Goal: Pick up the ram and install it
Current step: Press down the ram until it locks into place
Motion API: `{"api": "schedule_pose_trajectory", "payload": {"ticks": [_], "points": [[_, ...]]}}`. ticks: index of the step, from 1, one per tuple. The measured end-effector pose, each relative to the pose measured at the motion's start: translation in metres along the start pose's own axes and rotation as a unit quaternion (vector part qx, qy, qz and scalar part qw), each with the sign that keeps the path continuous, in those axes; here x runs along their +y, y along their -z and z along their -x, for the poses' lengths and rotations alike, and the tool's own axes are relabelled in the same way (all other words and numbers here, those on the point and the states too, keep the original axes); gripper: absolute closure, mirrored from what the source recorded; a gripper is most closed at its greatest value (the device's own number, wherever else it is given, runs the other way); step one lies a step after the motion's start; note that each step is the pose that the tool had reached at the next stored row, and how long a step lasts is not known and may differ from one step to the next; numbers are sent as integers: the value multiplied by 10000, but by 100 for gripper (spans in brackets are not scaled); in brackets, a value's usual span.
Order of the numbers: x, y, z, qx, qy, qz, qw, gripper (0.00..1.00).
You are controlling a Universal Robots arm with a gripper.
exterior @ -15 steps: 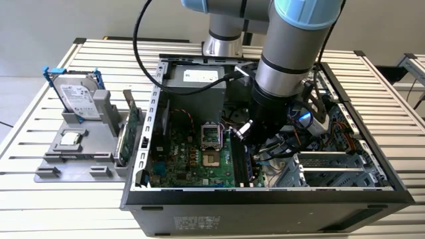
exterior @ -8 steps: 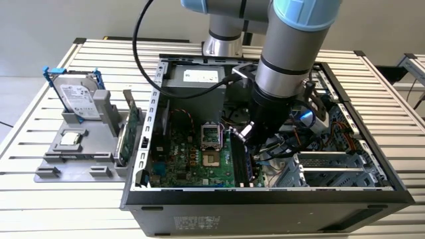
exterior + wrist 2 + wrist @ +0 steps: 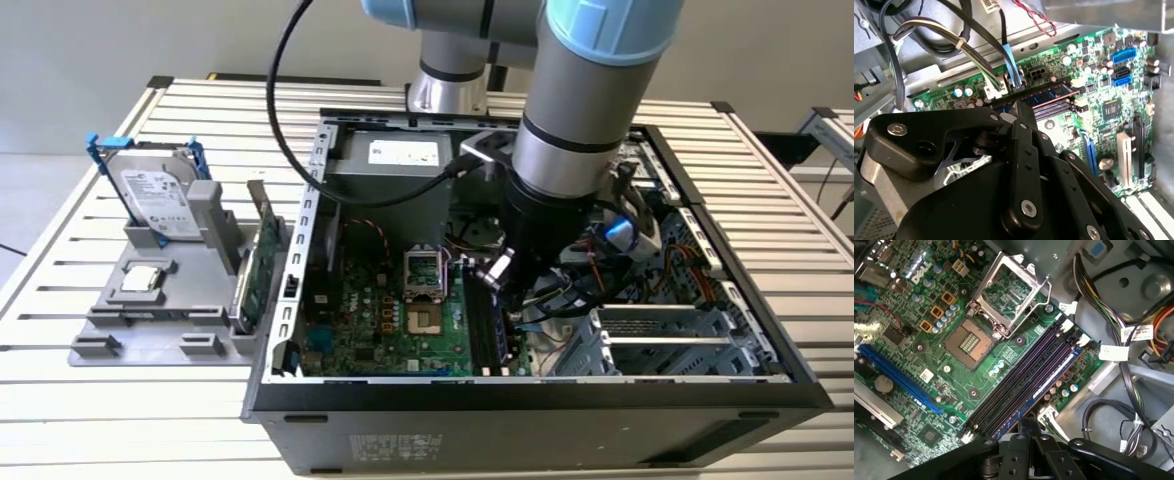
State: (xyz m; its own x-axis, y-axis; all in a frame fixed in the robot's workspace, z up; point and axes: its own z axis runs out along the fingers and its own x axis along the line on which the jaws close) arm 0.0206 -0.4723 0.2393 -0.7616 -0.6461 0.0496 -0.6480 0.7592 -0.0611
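One ram point(image 3: 1046, 382) seated on edge in the outermost memory slot of the motherboard point(image 3: 954, 365), beside three bare slots. Gripper point(image 3: 1029, 432) poised directly above its end, fingers together, pressing.

Ram point(image 3: 1046, 385) in motherboard point(image 3: 949, 375) slot, under hand point(image 3: 1029, 432)

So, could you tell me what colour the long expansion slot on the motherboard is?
Blue, clearest in the first wrist view: the long expansion slot.

ram point(image 3: 1046, 386) dark blue | motherboard point(image 3: 954, 370) green | tool point(image 3: 1029, 432) black | hard drive frame point(image 3: 96, 152) blue
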Motion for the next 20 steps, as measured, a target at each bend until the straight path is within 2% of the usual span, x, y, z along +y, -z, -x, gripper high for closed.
{"api": "schedule_pose_trajectory", "payload": {"ticks": [7, 10, 13, 15, 18, 20], "points": [[7, -29, -3, -34, 355, -3, 9994, 100], [8, -38, -2, -81, 523, 29, 9986, 100], [8, -40, -3, -160, 697, 94, 9974, 100], [8, -40, -2, -195, 808, 121, 9965, 100], [9, -41, -1, -212, 973, 127, 9949, 100], [9, -41, -1, -218, 1104, 125, 9936, 100]]}}
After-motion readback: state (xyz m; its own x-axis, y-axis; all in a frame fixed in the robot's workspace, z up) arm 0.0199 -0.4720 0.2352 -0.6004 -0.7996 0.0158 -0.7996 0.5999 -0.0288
